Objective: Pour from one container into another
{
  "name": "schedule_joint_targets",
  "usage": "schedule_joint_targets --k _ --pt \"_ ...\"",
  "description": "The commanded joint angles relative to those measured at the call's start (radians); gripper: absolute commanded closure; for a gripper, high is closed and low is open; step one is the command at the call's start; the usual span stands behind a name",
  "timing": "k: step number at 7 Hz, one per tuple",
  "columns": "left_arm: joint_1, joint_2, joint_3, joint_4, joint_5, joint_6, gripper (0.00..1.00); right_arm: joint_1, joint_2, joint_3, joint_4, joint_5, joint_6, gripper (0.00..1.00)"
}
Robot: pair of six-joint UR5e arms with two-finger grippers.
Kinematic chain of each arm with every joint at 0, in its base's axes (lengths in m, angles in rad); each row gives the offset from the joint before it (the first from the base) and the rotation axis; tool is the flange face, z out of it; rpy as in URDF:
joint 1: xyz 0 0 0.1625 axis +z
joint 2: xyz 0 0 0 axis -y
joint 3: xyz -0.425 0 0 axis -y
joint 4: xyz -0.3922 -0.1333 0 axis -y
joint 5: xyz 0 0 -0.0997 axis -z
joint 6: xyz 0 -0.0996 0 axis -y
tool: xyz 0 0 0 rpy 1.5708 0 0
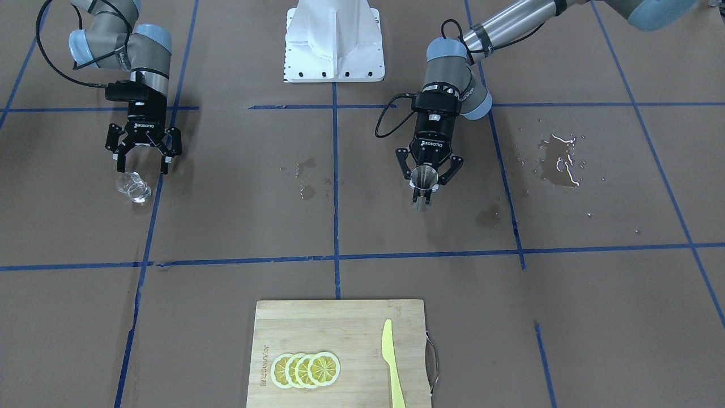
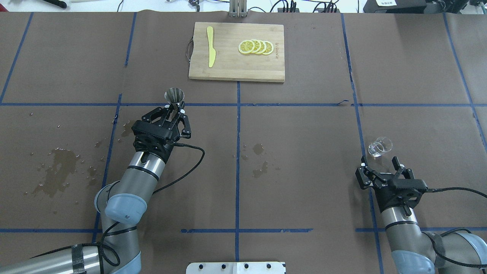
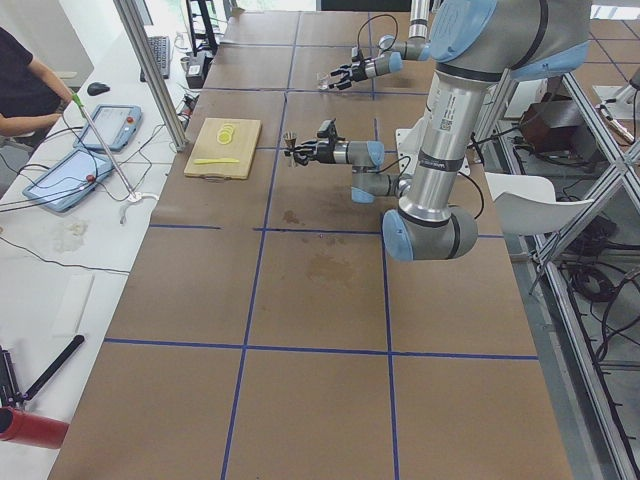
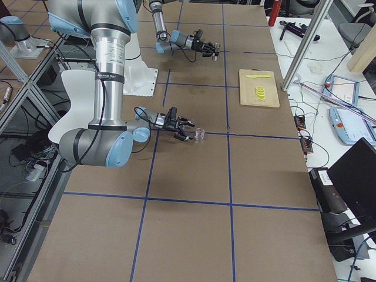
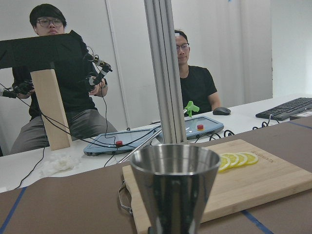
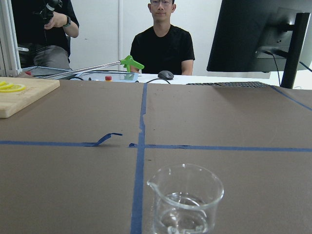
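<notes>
black right gripper [image 2: 379, 163] sits nearest the base: jaws spread wide, empty, low over the table [image 2: 304, 171]. beaker [image 2: 379, 146] stands upright just beyond its fingertips, lined up with the gap but not yet between them, untouched. a little clear liquid in the bottom. the right wrist view puts its lip on that view's left, so sideways to the approach.

further out, left gripper [image 2: 175, 111] is clamped on the jigger [image 2: 174, 96] at the waist, wide cup up, upright. its foot hangs clear of the table. can't tell if anything is inside.

jigger and beaker are well apart, on opposite halves of the table. wet patches [image 2: 258, 160] on the paper between the arms, more beside the left arm.

far edge: board [image 2: 228, 66] with lemon slices [image 2: 255, 46] and knife [image 2: 210, 51], not part of this job.

step, as i read it: receiver is in hand, source isn't, so this is pre-grasp on the beaker. next: push right gripper forward so the fingers straddle the glass, close gently, lift level, bring it across to the jigger, roll the wrist so the lip leads. jigger mouth is small, so get the lip right over the rim before tilting, then tilt slowly.
</notes>
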Motion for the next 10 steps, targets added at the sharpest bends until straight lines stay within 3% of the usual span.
schedule_joint_targets --k 1,4,6,7,9,10 --pt "0.000 0.000 0.000 0.000 0.000 0.000 1.00 0.035 0.020 -0.017 -0.001 0.018 -0.001 0.04" --pt "0.000 0.000 0.000 0.000 0.000 0.000 1.00 0.080 0.071 -0.074 0.000 0.046 -0.018 0.07" --pt "0.000 0.000 0.000 0.000 0.000 0.000 1.00 0.081 0.071 -0.075 0.000 0.048 -0.018 0.19" --pt "0.000 0.000 0.000 0.000 0.000 0.000 1.00 0.081 0.071 -0.075 0.000 0.048 -0.018 0.32" --pt "0.000 0.000 0.000 0.000 0.000 0.000 1.00 0.083 0.069 -0.075 0.002 0.048 -0.019 0.74" --pt "0.000 0.000 0.000 0.000 0.000 0.000 1.00 0.084 0.069 -0.074 0.002 0.048 -0.019 0.87"
